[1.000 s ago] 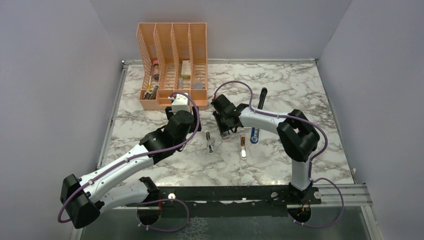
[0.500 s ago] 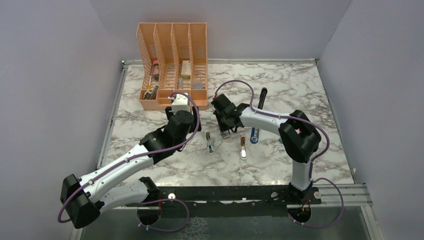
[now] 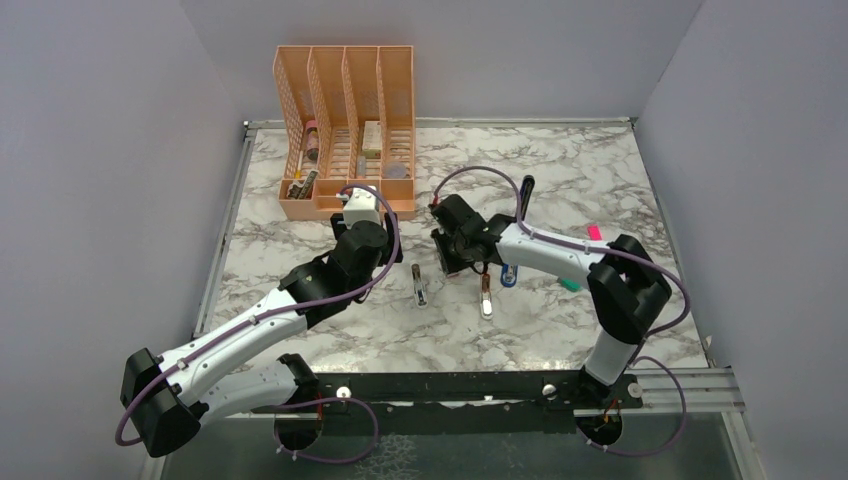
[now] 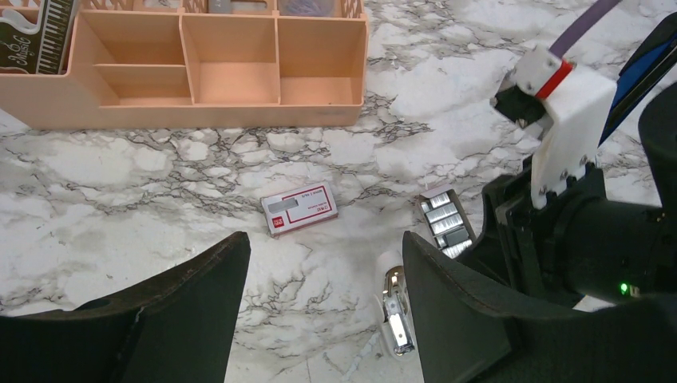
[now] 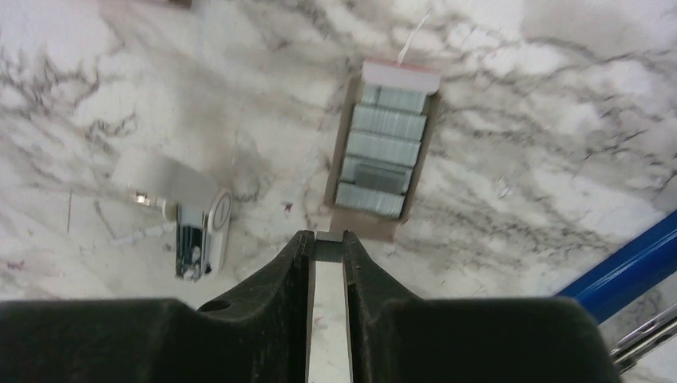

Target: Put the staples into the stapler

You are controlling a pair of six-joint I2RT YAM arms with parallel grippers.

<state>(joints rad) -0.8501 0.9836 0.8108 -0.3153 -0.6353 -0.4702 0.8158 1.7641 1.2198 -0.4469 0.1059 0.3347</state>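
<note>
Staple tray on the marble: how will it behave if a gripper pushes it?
The tray looks like thin card, so probably light and slides easily on the smooth table. The staples lie loose, one strip askew, so they may spill if it tips.

Robot arms [image 3: 250, 325] [image 3: 545, 250]: two.
Desk organizer [image 3: 395, 80]: one, four upright slots.
Items in organizer slots [image 3: 372, 140]: several, exact count unclear.
Blue stapler [image 3: 510, 272]: one.
Staple box sleeve [image 4: 299, 209]: one.
Open staple tray [image 5: 339, 159]: one, roughly five staple strips [image 5: 387, 124] inside.
Small chrome items [image 3: 418, 285] [image 3: 486, 298]: two, kind unclear.
Pink highlighter [image 3: 594, 232]: one.
Teal block [image 3: 570, 284]: one.
</note>
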